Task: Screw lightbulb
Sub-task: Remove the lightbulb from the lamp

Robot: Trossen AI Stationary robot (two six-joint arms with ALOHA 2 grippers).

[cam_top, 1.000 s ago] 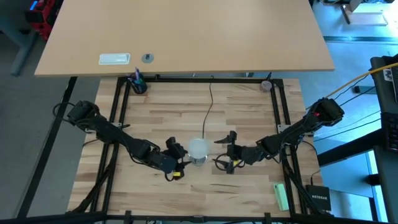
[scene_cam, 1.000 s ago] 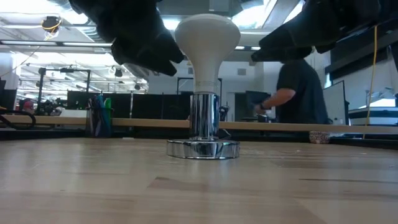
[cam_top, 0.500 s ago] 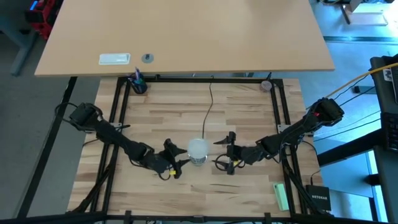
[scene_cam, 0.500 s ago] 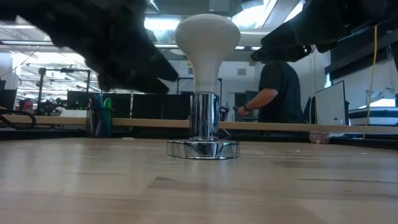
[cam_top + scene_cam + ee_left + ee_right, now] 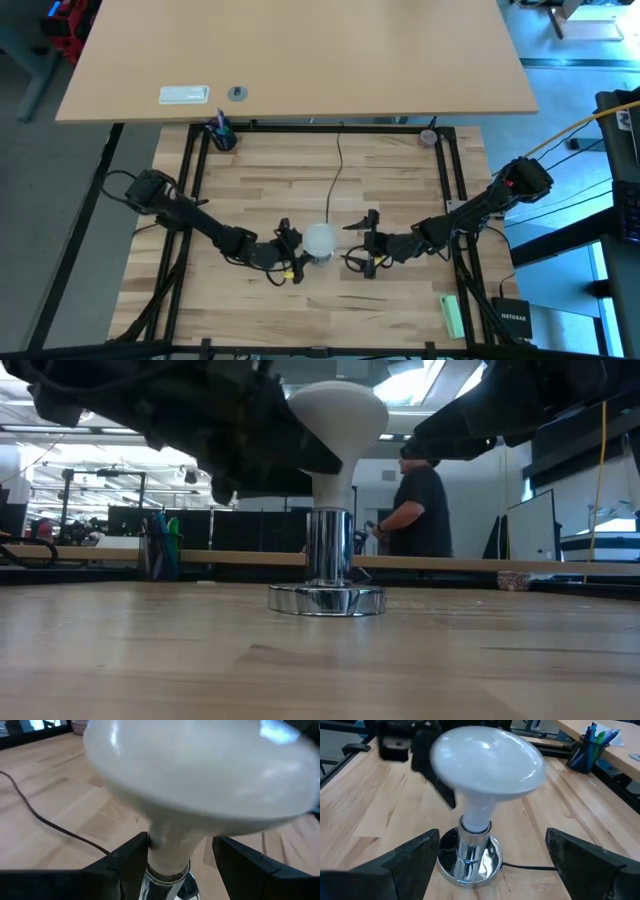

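**Left gripper at the bulb's neck, right gripper spread wide beside it**

The left gripper (image 5: pixel 291 256) sits at lower centre of the high view, right against the bulb (image 5: pixel 319 239). In the left wrist view its fingers (image 5: pixel 131 857) stand on either side of the bulb's (image 5: pixel 200 780) narrow neck with small gaps showing, so they look released rather than clenched, though contact cannot be ruled out. In the low view the gripper is the dark mass (image 5: pixel 250 435) at upper left, overlapping the bulb's (image 5: pixel 335 420) dome.

The right gripper (image 5: pixel 368 243) waits just right of the bulb in the high view, apart from it. Its fingers (image 5: pixel 417 852) are spread wide in the right wrist view, with the bulb (image 5: pixel 487 762) and socket (image 5: pixel 470 855) framed between them farther off.

The bulb stands upright in the socket (image 5: pixel 327 575) on the table (image 5: pixel 390 180), at lower centre of the high view. A black cord (image 5: pixel 338 165) runs from the socket toward the top edge of the table.

A person (image 5: pixel 415 510) stands in the room behind, right of centre in the low view.
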